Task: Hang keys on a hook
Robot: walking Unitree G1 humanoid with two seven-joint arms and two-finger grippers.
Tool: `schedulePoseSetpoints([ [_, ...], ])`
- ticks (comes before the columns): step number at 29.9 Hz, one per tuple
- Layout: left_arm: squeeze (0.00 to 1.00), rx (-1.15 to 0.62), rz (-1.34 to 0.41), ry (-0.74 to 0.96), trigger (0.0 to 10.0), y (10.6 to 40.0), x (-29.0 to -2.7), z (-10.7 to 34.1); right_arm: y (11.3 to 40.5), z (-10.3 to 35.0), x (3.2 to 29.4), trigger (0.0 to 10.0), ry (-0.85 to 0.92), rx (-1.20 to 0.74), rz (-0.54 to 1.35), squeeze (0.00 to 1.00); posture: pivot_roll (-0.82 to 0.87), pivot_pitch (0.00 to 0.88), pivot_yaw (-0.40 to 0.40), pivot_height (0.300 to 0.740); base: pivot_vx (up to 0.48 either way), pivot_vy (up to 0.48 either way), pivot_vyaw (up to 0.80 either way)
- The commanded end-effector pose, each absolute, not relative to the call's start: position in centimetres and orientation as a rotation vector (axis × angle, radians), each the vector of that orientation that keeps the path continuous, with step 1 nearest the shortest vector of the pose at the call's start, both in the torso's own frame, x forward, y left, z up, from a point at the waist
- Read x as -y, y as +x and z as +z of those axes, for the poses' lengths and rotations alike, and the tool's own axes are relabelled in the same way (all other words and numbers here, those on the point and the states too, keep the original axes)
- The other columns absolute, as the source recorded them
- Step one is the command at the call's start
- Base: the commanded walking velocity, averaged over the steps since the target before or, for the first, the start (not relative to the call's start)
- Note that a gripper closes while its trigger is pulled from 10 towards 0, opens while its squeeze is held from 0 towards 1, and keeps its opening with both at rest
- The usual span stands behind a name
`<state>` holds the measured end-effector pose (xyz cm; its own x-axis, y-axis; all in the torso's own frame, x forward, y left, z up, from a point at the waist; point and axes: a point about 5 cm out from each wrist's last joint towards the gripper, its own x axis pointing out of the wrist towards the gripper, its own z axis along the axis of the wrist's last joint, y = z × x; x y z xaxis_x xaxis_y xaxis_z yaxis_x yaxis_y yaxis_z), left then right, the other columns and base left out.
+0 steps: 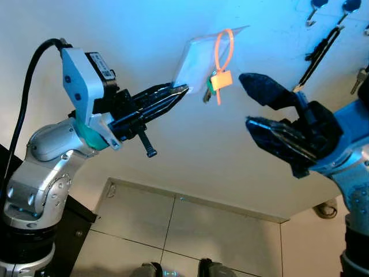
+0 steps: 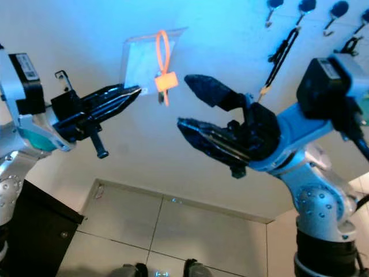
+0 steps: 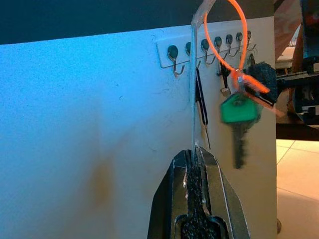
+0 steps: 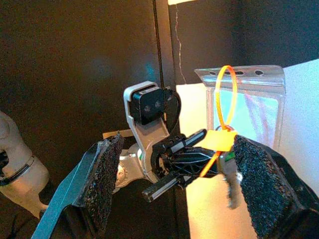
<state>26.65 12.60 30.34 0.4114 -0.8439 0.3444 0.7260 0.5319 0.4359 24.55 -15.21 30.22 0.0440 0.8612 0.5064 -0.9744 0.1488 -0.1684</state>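
Wall-side: keys (image 1: 212, 85), left pincer (image 1: 180, 91) probably.

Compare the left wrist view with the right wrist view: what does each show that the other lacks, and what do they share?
Left wrist view alone: the wall rack of hooks, a black strap hanging from one, and the key's green head.

Right wrist view alone: the left arm's wrist camera.

Both: the right claw, and the left claw shut on the clear plastic sleeve, with the orange zip tie and key hanging from it.
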Motion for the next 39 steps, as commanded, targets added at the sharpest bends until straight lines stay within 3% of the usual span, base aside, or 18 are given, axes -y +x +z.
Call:
schedulePoseSetpoints([
  [1,0.00,0.565,-1.020,0.238,0.0,26.5,-12.4,30.1,24.7,30.9,15.3,10.0,0.218,0.604,1.375,1.00,-0.02,0.123,0.050,0.740,0.000,0.000,0.00],
  [2,0.00,0.566,-1.020,0.236,0.0,26.5,-12.4,30.1,25.1,31.2,15.1,10.0,0.187,0.614,1.333,0.82,-0.02,0.123,0.051,0.740,0.000,0.000,0.00],
  [4,0.00,0.566,-1.020,0.236,0.0,26.5,-12.4,30.1,25.2,31.1,15.0,10.0,0.174,0.611,1.326,0.82,-0.02,0.123,0.051,0.740,0.000,0.000,0.00],
  [5,0.00,0.568,-1.021,0.236,0.0,26.5,-12.4,30.1,25.5,31.1,14.7,10.0,0.158,0.601,1.304,0.00,-0.02,0.124,0.052,0.740,0.000,0.000,0.00],
  [12,0.00,0.571,-1.025,0.235,0.0,26.4,-12.2,30.2,25.7,31.2,13.8,10.0,0.160,0.587,1.302,0.00,-0.02,0.125,0.052,0.740,0.000,0.000,0.00],
  [13,0.00,0.571,-1.026,0.234,0.0,26.4,-12.2,30.2,25.6,31.2,13.6,8.7,0.169,0.586,1.316,0.00,-0.02,0.126,0.053,0.740,0.000,0.000,0.00],
  [14,0.00,0.571,-1.026,0.234,0.0,26.4,-12.2,30.2,25.6,31.2,13.6,8.7,0.169,0.586,1.316,0.00,-0.02,0.126,0.053,0.740,0.000,0.000,0.00],
  [15,0.00,0.572,-1.027,0.234,0.0,26.4,-12.2,30.2,25.5,31.2,13.5,6.5,0.176,0.585,1.327,0.00,-0.02,0.126,0.052,0.740,0.000,0.000,0.00],
  [16,0.00,0.572,-1.027,0.234,0.0,26.4,-12.2,30.2,25.5,31.2,13.5,6.5,0.176,0.585,1.327,0.00,-0.02,0.126,0.052,0.740,0.000,0.000,0.00],
  [17,0.00,0.573,-1.027,0.234,0.0,26.4,-12.2,30.2,25.5,31.2,13.4,4.5,0.181,0.585,1.334,0.00,-0.02,0.127,0.053,0.740,0.000,0.000,0.00],
  [18,0.00,0.573,-1.027,0.234,0.0,26.4,-12.2,30.2,25.5,31.2,13.4,4.5,0.181,0.585,1.334,0.00,-0.02,0.127,0.053,0.740,0.000,0.000,0.00],
  [19,0.00,0.572,-1.027,0.234,0.0,26.4,-12.2,30.2,25.4,31.2,13.3,1.7,0.189,0.590,1.340,0.00,-0.02,0.127,0.053,0.740,0.000,0.000,0.00],
  [21,0.00,0.572,-1.027,0.234,0.0,26.4,-12.2,30.2,25.4,31.2,13.3,1.7,0.189,0.590,1.340,0.00,-0.02,0.127,0.053,0.740,0.000,0.000,0.00],
  [22,0.00,0.572,-1.026,0.234,0.0,26.4,-12.2,30.2,25.4,31.3,13.3,0.0,0.199,0.598,1.347,0.00,-0.02,0.127,0.054,0.740,0.000,0.000,0.00],
  [39,0.00,0.574,-1.030,0.240,0.0,26.4,-12.2,30.3,25.4,31.7,12.7,0.0,0.224,0.634,1.353,0.00,-0.02,0.122,0.061,0.740,0.000,0.000,0.00],
])
